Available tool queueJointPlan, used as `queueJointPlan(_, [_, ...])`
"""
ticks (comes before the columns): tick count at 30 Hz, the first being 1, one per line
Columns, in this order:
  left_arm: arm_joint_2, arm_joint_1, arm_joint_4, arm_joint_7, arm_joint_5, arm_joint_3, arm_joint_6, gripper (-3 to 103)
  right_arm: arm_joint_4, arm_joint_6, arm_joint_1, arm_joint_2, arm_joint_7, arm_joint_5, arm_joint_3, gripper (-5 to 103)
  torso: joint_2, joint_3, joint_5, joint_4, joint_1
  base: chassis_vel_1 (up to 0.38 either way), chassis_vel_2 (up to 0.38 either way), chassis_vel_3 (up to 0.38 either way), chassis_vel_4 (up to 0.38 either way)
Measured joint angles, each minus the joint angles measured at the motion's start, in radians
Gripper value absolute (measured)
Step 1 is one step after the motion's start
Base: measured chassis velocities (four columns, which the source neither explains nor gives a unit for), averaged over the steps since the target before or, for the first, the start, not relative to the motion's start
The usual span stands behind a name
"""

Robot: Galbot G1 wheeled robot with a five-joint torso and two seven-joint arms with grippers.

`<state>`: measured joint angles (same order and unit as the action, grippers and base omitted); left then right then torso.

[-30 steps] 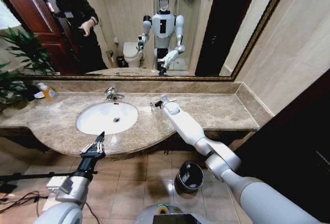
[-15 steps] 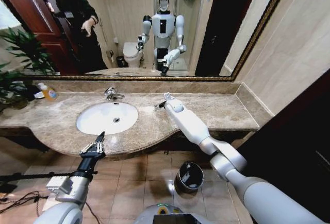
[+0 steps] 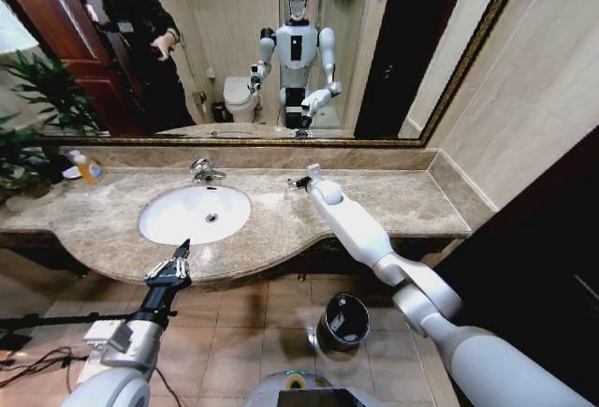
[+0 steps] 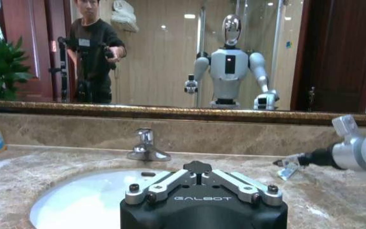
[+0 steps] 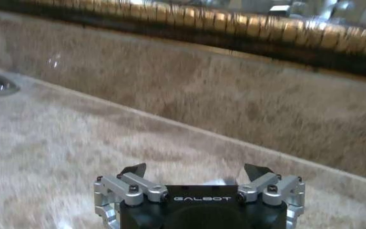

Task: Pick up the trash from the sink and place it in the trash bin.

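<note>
A: Where does the right hand (image 3: 298,183) sit?
B: Reached out over the marble surface (image 3: 393,203), between the sink (image 3: 195,213) and the back wall, to the faucet's (image 3: 205,172) right. In the left wrist view a small pale piece of trash (image 4: 289,169) lies at its tip; the hand is open, not clamped on it, and the piece is too small to name.
A: Left hand (image 3: 171,266)?
B: Parked at the front edge of the surface below the basin, fingers shut, holding nothing.
A: The relation that matters?
B: The trash bin (image 3: 343,321) stands on the floor tiles under the surface, right of the basin, beneath the right arm's elbow. So the bin lies back toward the robot and down from the right hand. The right arm is nearer by far.
A: Basin contents?
B: No litter is visible in the white bowl. Judgement: reach phase, grasp not yet done.
</note>
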<state>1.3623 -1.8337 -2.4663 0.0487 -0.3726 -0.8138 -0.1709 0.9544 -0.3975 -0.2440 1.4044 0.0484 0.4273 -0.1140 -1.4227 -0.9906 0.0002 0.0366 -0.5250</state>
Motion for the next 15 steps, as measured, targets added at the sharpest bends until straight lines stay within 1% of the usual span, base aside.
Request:
queueJointPlan(1, [0.0, 0.0, 0.0, 0.0, 0.0, 0.0, 0.0, 0, -0.01, 0.01, -0.001, 0.001, -0.006, -0.007, 0.0, 100, 0.0, 0.0, -0.0001, 0.0, 0.0, 0.0, 0.0, 0.0, 0.0])
queueJointPlan(2, [0.0, 0.0, 0.0, 0.0, 0.0, 0.0, 0.0, 0, -0.041, 0.032, -0.007, 0.012, -0.014, -0.044, 0.002, 100, 0.0, 0.0, -0.0001, 0.0001, 0.0, 0.0, 0.0, 0.0, 0.0])
queueJointPlan(4, [0.0, 0.0, 0.0, 0.0, 0.0, 0.0, 0.0, 0, -0.048, 0.034, -0.009, 0.016, -0.012, -0.058, 0.004, 100, 0.0, 0.0, 0.0, 0.0002, 0.0, 0.0, 0.0, 0.0, 0.0])
queueJointPlan(5, [0.0, 0.0, 0.0, 0.0, 0.0, 0.0, 0.0, 0, -0.052, 0.034, -0.018, 0.024, 0.009, -0.077, 0.015, 100, 0.0, 0.0, -0.0003, 0.0003, 0.0, 0.0, 0.0, 0.0, 0.0])
queueJointPlan(7, [0.0, 0.0, 0.0, 0.0, 0.0, 0.0, 0.0, 0, -0.044, 0.029, -0.031, 0.027, 0.041, -0.071, 0.019, 100, 0.0, 0.0, -0.0002, 0.0004, 0.0, 0.0, 0.0, 0.0, 0.0])
queueJointPlan(11, [0.0, 0.0, 0.0, 0.0, 0.0, 0.0, 0.0, 0, -0.033, 0.028, -0.043, 0.027, 0.05, -0.069, 0.029, 100, 0.0, 0.0, -0.0004, 0.0003, 0.0, 0.0, 0.0, 0.0, 0.0])
queueJointPlan(12, [0.0, 0.0, 0.0, 0.0, 0.0, 0.0, 0.0, 0, -0.029, 0.029, -0.046, 0.027, 0.053, -0.066, 0.031, 103, 0.0, 0.0, -0.0002, 0.0003, 0.0, 0.0, 0.0, 0.0, 0.0])
queueJointPlan(13, [0.0, 0.0, 0.0, 0.0, 0.0, 0.0, 0.0, 0, -0.029, 0.029, -0.046, 0.027, 0.053, -0.066, 0.031, 103, 0.0, 0.0, -0.0002, 0.0003, 0.0, 0.0, 0.0, 0.0, 0.0])
queueJointPlan(15, [0.0, 0.0, 0.0, 0.0, 0.0, 0.0, 0.0, 0, -0.022, 0.037, -0.049, 0.03, 0.074, -0.054, 0.032, 96, 0.0, 0.0, -0.0003, 0.0003, 0.0, 0.0, 0.0, 0.0, 0.0])
